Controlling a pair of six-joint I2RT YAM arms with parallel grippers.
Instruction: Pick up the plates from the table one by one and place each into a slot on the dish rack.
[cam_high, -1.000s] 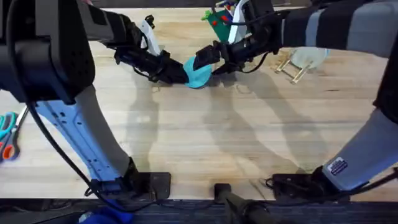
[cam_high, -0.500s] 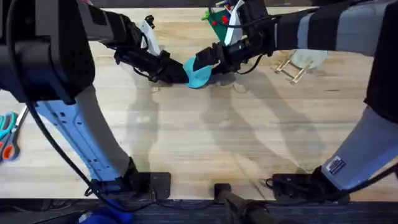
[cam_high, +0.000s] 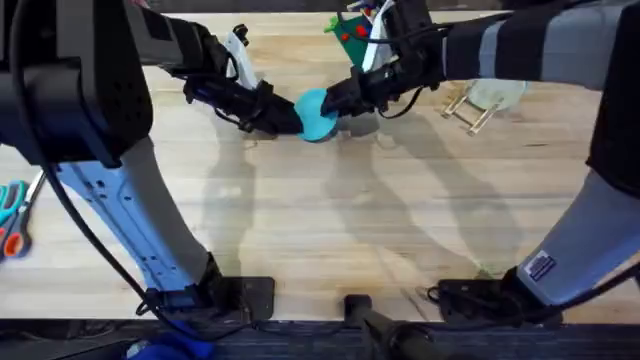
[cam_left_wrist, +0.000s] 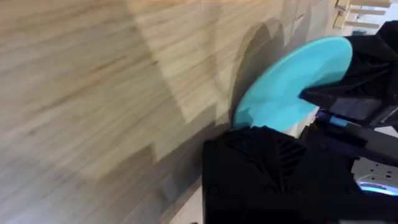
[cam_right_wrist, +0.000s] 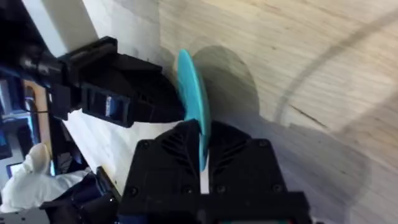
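A turquoise-blue plate (cam_high: 317, 117) is tilted, face up, just above the table (cam_high: 320, 220), held between both arms at the far middle. My left gripper (cam_high: 288, 120) is shut on its left rim; one black finger (cam_left_wrist: 280, 168) covers the plate's (cam_left_wrist: 292, 81) lower part. From the right, my right gripper (cam_high: 338, 98) is shut on the opposite rim, and the plate's edge (cam_right_wrist: 191, 93) runs down into the narrow gap between its fingers (cam_right_wrist: 168, 155). The dish rack (cam_high: 465, 110) lies to the right with a pale plate (cam_high: 497, 92) in it.
A green block plate with red pieces (cam_high: 350, 35) sits behind the grippers at the far edge. Scissors with blue and orange handles (cam_high: 12, 215) lie at the table's left edge. Both arms' bases stand at the near edge, with bare wood in between.
My right gripper has moved left and closed in over the plate's right rim. The left gripper and the plate have stayed almost in place.
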